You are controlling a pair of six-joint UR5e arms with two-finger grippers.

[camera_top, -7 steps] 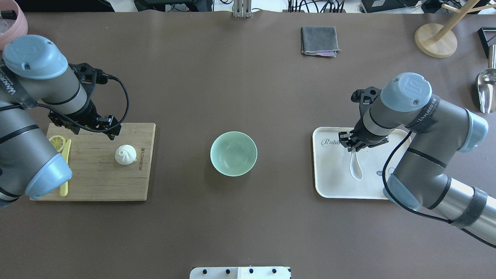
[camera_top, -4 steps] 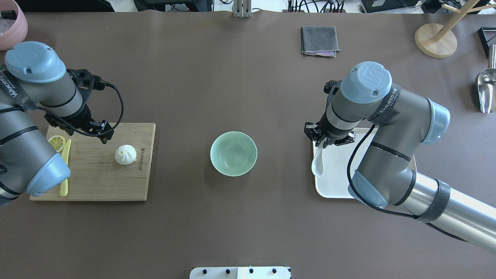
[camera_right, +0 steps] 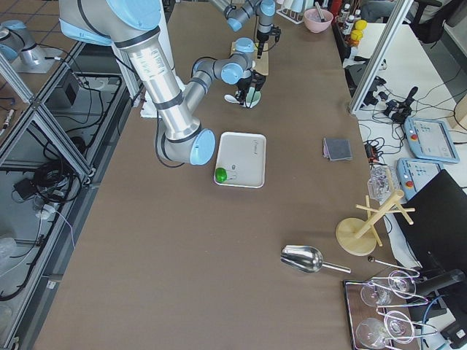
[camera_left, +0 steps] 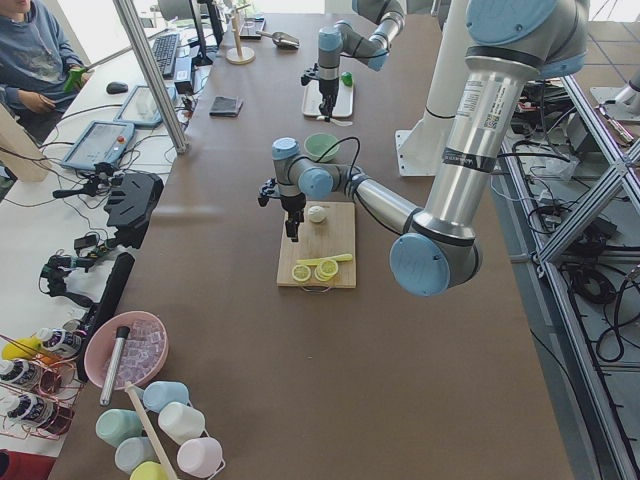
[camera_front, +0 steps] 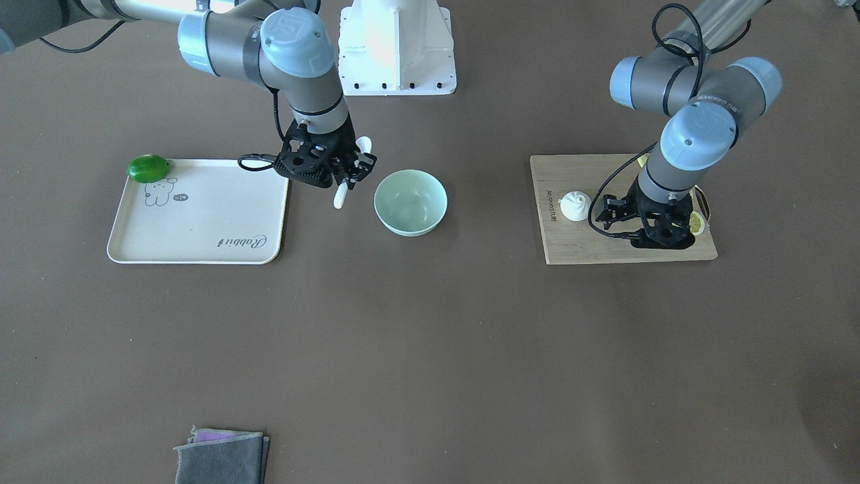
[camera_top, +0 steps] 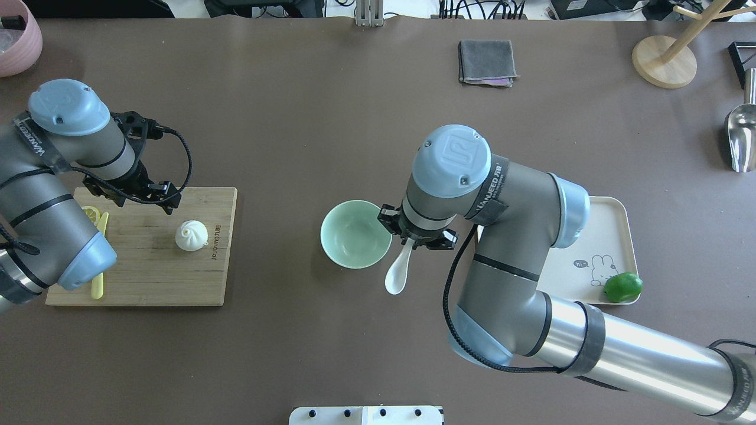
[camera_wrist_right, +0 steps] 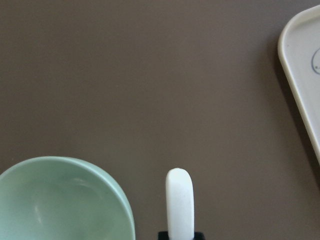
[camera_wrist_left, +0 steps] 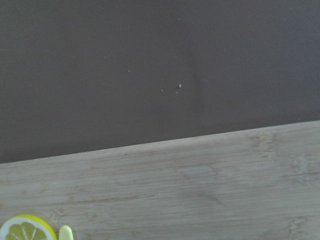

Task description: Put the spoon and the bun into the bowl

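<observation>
My right pincer is clamped on the spoon by its handle, scoop hanging just outside the bowl; I should centre it over the bowl before letting go; the bun lies on the wooden board.

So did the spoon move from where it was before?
Yes. The spoon, held in the right gripper, has left the tray and gone left in the overhead view, to just beside the bowl's right rim.
</observation>
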